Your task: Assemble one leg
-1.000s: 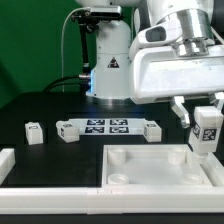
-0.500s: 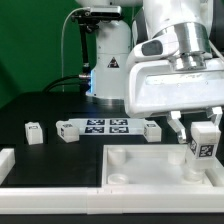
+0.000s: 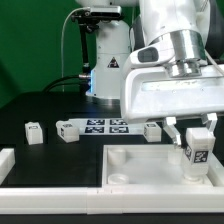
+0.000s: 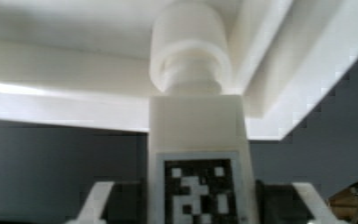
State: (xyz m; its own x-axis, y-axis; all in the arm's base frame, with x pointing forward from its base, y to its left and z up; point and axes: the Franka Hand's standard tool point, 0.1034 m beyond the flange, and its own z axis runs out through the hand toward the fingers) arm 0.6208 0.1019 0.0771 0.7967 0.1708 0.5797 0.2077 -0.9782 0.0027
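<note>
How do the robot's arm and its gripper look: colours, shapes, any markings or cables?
The arm is glossy white with rounded shells and a grey metal ring near the wrist. The gripper has a wide, boxy white body and two slim pale fingers. The white base behind carries a black triangular sticker; a thin black cable arcs beside it.

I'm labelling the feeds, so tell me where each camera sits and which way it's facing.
Exterior view: off the arm, looking across the table at the plate; shows the arm and jaws holding the leg.
Wrist view: on the wrist, looking along the leg toward the plate; jaws flank it.
Both share the leg, plate and jaws.
</note>
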